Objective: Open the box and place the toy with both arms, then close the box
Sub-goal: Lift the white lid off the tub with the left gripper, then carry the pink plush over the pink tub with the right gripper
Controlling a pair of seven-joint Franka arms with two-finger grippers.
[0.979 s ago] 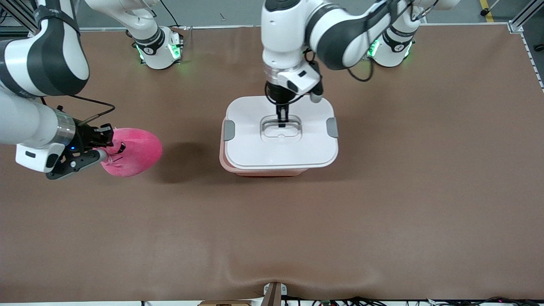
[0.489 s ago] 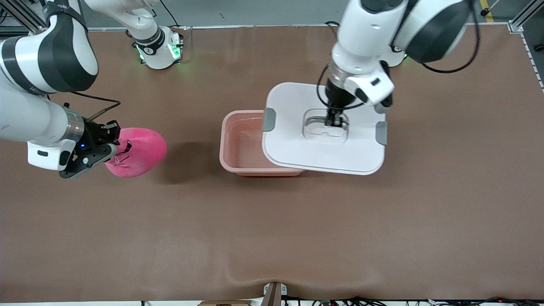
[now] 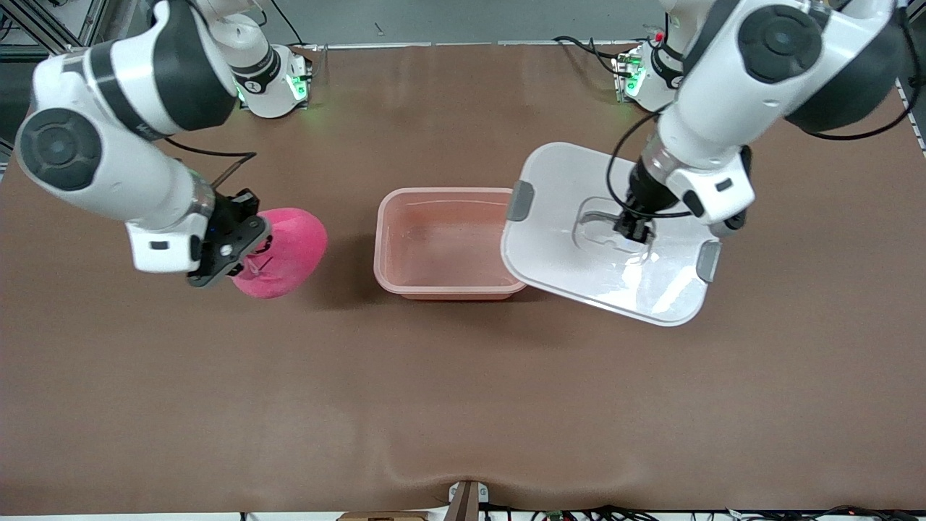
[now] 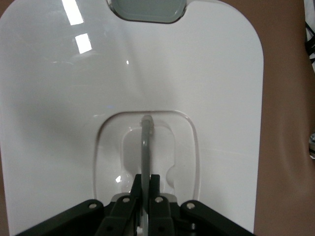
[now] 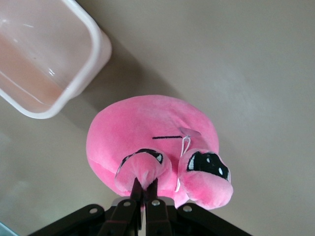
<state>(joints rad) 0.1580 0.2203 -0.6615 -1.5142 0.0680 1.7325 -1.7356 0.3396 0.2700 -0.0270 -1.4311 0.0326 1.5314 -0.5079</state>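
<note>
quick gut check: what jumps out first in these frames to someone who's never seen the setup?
The bright pink toy, pinched in the right gripper and held in the air beside the box, toward the right arm's end of the table. Next, the big white lid, held tilted by its centre handle in the left gripper, off the box toward the left arm's end. The box sits open and empty mid-table.
</note>
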